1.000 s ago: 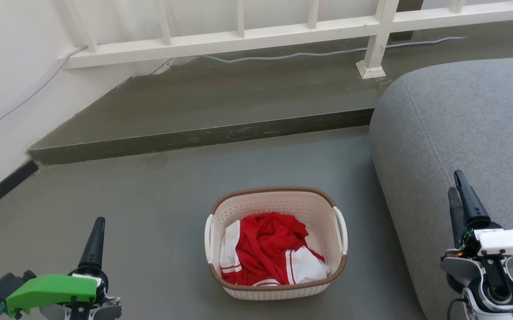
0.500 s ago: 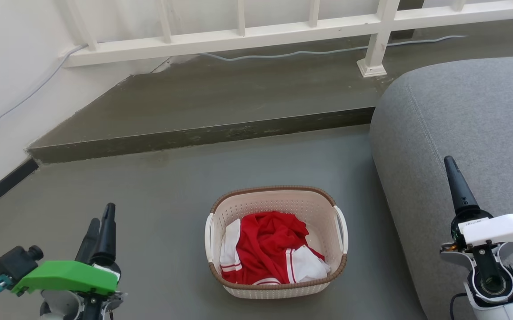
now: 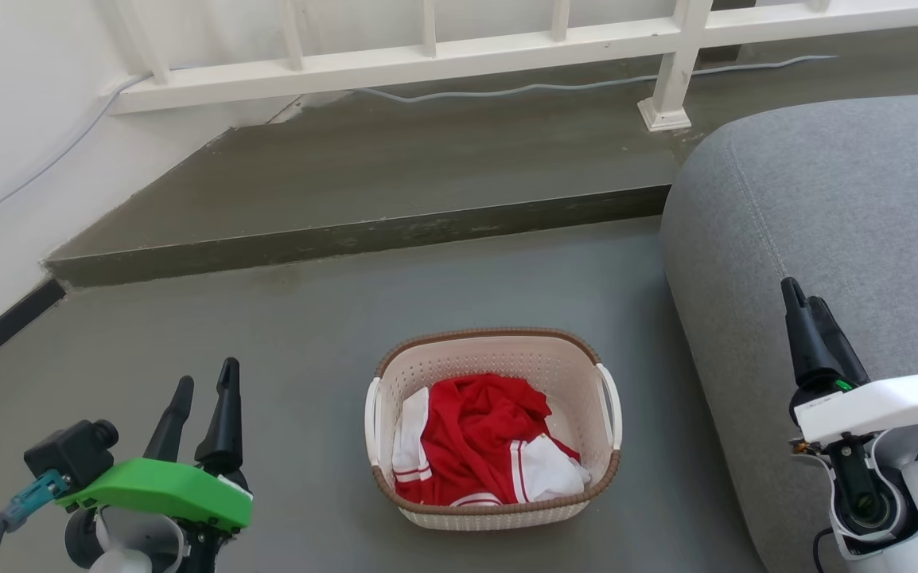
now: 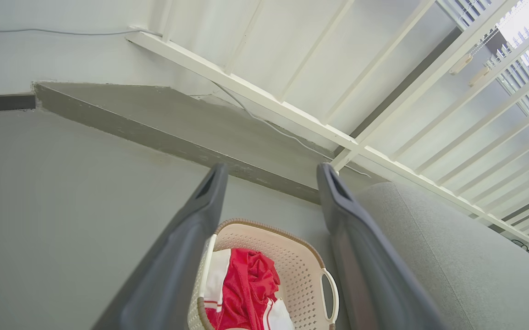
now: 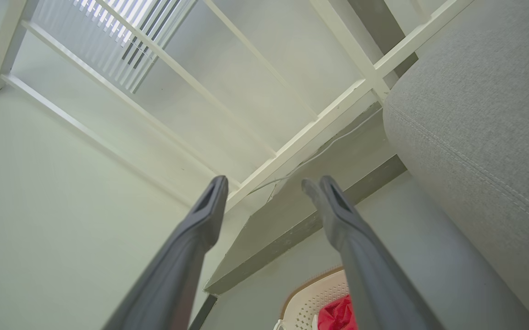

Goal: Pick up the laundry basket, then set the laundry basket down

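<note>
Laundry basket (image 3: 499, 362) sits on the grey floor (image 3: 268, 358), just beside a grey sofa (image 3: 825, 199), with red-and-white clothes (image 3: 483, 438) heaped inside. The left gripper (image 3: 206, 374), fingers spread wide and empty, hangs well apart at the basket's 9 o'clock. The right gripper (image 3: 799, 293), fingers likewise parted and holding nothing, stands over the sofa at its 2 o'clock.

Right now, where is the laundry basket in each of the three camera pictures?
Head view: laundry basket lower middle, on the floor.
Left wrist view: bottom centre, partly cut off.
Right wrist view: bottom edge, right of centre, a corner.
Shared landmark: the grey sofa beside it.
</note>
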Tool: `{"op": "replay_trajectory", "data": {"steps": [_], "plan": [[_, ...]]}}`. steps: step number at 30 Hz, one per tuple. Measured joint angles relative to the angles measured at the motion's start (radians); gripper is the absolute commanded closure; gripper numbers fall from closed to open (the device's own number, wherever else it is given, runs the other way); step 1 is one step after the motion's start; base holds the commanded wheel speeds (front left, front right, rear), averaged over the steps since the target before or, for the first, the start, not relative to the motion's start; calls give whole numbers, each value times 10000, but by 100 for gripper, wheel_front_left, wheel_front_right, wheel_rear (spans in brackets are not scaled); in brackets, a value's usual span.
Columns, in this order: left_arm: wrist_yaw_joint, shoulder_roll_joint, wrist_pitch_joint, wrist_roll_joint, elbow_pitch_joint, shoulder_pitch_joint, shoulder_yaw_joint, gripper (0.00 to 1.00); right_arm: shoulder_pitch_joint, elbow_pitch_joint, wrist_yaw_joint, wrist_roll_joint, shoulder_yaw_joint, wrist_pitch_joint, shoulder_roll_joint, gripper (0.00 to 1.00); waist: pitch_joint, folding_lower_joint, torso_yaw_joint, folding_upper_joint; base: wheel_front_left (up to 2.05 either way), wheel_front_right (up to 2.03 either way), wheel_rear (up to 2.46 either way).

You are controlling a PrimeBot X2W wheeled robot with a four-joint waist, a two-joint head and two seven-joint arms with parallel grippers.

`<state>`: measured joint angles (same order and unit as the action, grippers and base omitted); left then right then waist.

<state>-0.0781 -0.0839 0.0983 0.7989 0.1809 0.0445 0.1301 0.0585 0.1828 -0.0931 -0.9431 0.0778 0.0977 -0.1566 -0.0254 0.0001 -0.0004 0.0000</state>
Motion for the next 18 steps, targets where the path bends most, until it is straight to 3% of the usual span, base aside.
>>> {"op": "replay_trajectory", "data": {"steps": [18], "plan": [[125, 71, 616, -2685, -368, 202, 477, 0, 204, -52, 314, 2755, 635, 621, -25, 0, -126, 0, 42, 0, 0, 0, 0]]}}
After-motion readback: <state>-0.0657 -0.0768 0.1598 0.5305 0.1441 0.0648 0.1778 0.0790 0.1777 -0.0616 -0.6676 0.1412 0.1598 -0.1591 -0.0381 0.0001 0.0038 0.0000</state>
